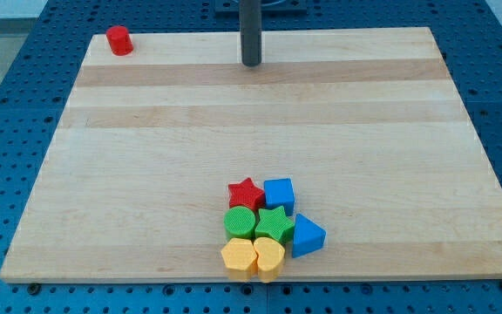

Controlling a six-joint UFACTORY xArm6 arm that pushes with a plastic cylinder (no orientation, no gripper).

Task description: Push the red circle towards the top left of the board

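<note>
The red circle (118, 40) is a small red cylinder standing at the top left corner of the wooden board (146, 131). My tip (250, 64) is the lower end of a dark rod at the view's top centre. It rests on the board well to the right of the red circle and does not touch any block.
A cluster of blocks sits near the bottom centre: red star (246, 194), blue cube (279, 194), green circle (240, 223), green star (273, 224), blue triangle (308, 236), yellow hexagon (237, 257), yellow heart (269, 255). Blue perforated table (7, 131) surrounds the board.
</note>
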